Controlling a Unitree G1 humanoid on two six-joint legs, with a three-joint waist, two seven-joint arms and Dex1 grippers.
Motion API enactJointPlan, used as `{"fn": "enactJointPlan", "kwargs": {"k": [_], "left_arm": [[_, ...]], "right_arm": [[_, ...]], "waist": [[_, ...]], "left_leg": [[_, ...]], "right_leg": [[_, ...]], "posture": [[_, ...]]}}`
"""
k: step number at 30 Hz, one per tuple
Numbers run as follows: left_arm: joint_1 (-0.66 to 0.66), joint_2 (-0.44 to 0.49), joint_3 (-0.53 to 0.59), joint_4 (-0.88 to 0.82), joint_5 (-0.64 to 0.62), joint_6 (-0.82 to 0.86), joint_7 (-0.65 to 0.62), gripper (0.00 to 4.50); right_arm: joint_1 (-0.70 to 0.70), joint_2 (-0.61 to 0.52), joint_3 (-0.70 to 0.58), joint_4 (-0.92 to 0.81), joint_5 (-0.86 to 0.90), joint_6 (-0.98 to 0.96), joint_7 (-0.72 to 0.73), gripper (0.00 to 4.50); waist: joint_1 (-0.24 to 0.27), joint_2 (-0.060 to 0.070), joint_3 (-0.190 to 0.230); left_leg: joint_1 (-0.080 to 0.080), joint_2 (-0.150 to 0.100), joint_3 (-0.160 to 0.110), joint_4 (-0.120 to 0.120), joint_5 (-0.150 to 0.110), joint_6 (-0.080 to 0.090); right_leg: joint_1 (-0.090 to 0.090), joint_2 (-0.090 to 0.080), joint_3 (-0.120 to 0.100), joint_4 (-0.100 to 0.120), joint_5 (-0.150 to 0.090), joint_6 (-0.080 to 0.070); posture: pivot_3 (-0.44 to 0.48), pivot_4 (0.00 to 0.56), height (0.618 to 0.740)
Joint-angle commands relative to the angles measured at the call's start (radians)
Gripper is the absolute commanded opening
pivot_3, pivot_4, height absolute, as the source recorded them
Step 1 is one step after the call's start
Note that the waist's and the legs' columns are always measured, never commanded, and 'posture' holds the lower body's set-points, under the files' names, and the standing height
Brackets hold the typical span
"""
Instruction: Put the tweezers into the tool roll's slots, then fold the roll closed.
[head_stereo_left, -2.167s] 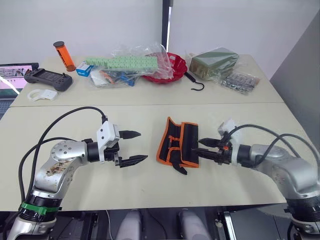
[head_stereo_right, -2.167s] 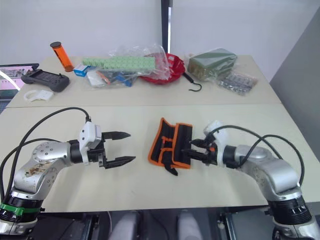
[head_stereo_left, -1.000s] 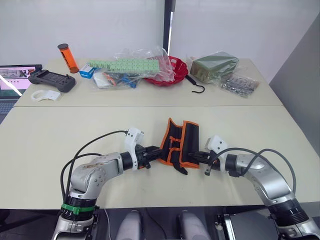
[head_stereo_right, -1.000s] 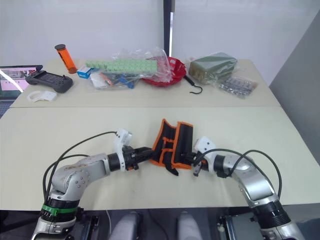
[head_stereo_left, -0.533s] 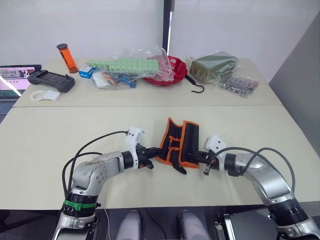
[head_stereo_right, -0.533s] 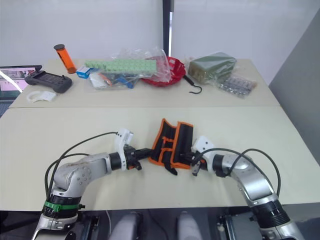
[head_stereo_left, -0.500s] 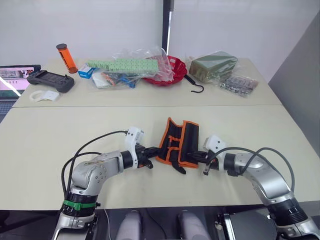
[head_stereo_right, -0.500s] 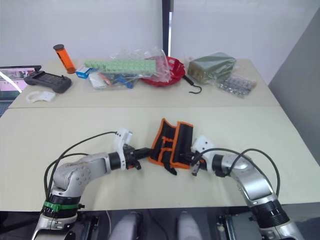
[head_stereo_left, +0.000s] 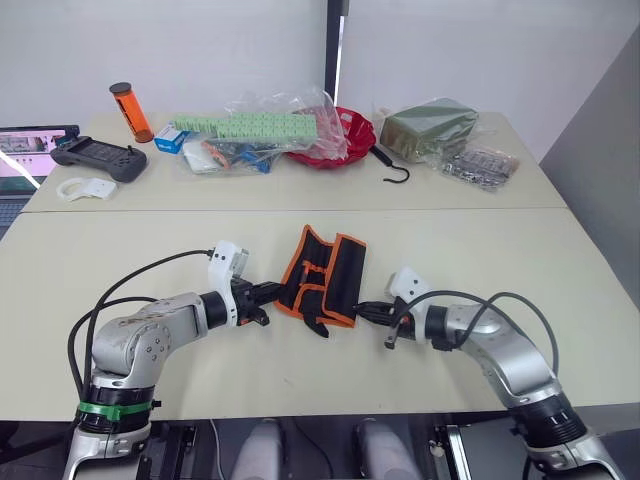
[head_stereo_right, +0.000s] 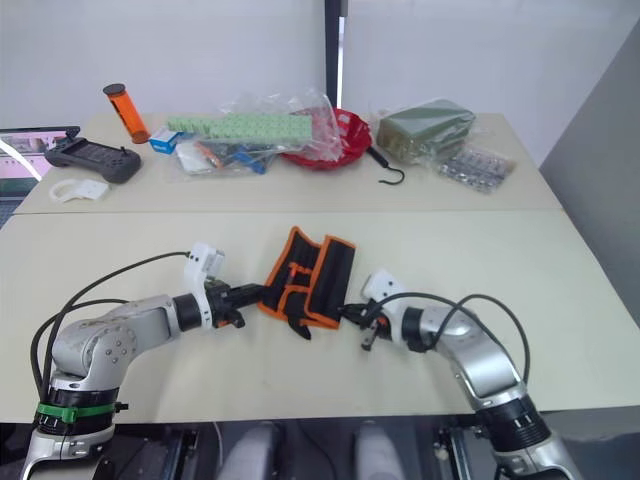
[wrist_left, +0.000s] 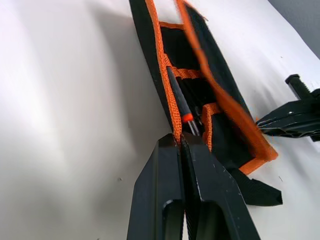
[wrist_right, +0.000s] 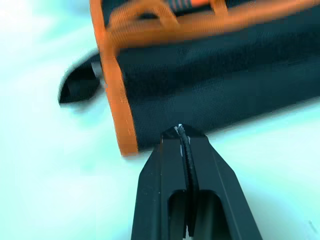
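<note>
The tool roll (head_stereo_left: 322, 270), black with orange trim, lies half folded on the near table, its short black strap (head_stereo_left: 320, 328) pointing toward me. My left gripper (head_stereo_left: 272, 293) is shut on the orange trim of the roll's left edge (wrist_left: 176, 131). Inside the fold, a slim black tool (wrist_left: 179, 100) that looks like one of the tweezers sits in the slots (wrist_left: 197, 102). My right gripper (head_stereo_left: 364, 310) is shut at the roll's right edge. Its tips (wrist_right: 183, 131) press against the black outer fabric, with nothing visibly between them.
On the far table stand a red bowl (head_stereo_left: 345, 135), a black hook (head_stereo_left: 392, 170), plastic bags of parts (head_stereo_left: 250, 135), a green packet (head_stereo_left: 428, 125), an orange cylinder (head_stereo_left: 127, 110) and a handheld controller (head_stereo_left: 98, 158). A seam (head_stereo_left: 300, 210) runs between the two tables.
My left gripper came in from the left, closed on the roll's left edge and dragged the roll leftward. My right gripper, now shut, followed it left.
</note>
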Motion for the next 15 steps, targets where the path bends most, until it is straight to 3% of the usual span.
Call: {"fn": "enactJointPlan", "kwargs": {"k": [1,15], "left_arm": [[-0.033,-0.009,-0.014,-0.034,-0.015,-0.001,-0.011,0.04],[-0.101,-0.007,-0.042,-0.002,-0.017,0.006,-0.049,0.04]], "right_arm": [[-0.022,0.019,-0.004,-0.028,0.001,-0.008,-0.014,0.00],[0.004,0.005,0.057,0.108,-0.124,-0.034,-0.063,0.00]], "waist": [[0.003,0.000,0.000],[0.002,0.000,0.000]], "left_leg": [[0.000,0.000,0.000,0.000,0.000,0.000],[0.002,0.000,0.000,0.000,0.000,0.000]], "right_leg": [[0.000,0.000,0.000,0.000,0.000,0.000],[0.001,0.000,0.000,0.000,0.000,0.000]], "posture": [[0.000,0.150,0.740],[0.000,0.150,0.740]]}}
